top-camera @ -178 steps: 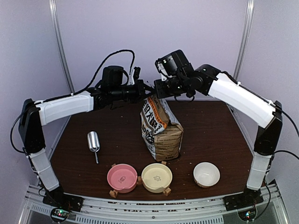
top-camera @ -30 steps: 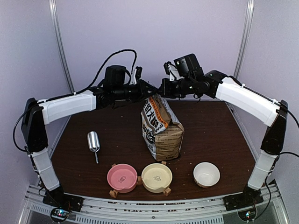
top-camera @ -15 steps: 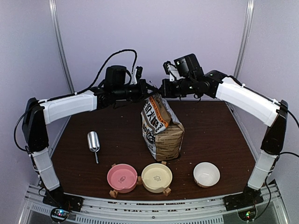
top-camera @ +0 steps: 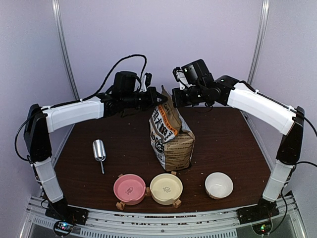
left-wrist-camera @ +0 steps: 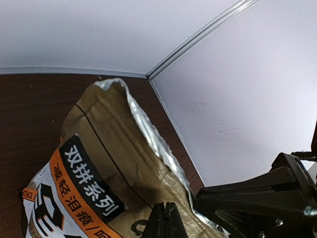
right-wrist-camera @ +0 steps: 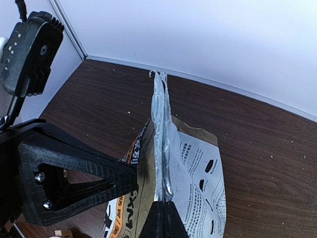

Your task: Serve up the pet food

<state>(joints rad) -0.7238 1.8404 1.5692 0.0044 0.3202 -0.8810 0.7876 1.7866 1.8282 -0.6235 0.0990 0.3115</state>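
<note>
No pet food shows in any view. The kraft-brown bag [top-camera: 171, 136] with an orange band stands upright mid-table. Its foil-lined top edge [right-wrist-camera: 159, 124] is pressed flat and sticks up in a point. My right gripper [top-camera: 174, 96] is shut on that top edge from the right, its fingertips [right-wrist-camera: 162, 208] pinching the foil seam. From the left, my left gripper [top-camera: 159, 100] meets the bag's upper front panel [left-wrist-camera: 99, 163]. In the left wrist view the left gripper [left-wrist-camera: 164, 215] has its fingers tight together against the paper.
A metal scoop [top-camera: 99, 150] lies on the brown table [top-camera: 223, 144] to the left of the bag. Along the front edge stand a pink bowl [top-camera: 130, 188], a cream bowl [top-camera: 166, 188] and a white bowl [top-camera: 219, 184]. Purple walls close in the back and sides.
My left gripper has closed at the bag's top. The bag's top edge now stands higher and more pointed. Both wrists have shifted slightly; the bag's base has not moved.
</note>
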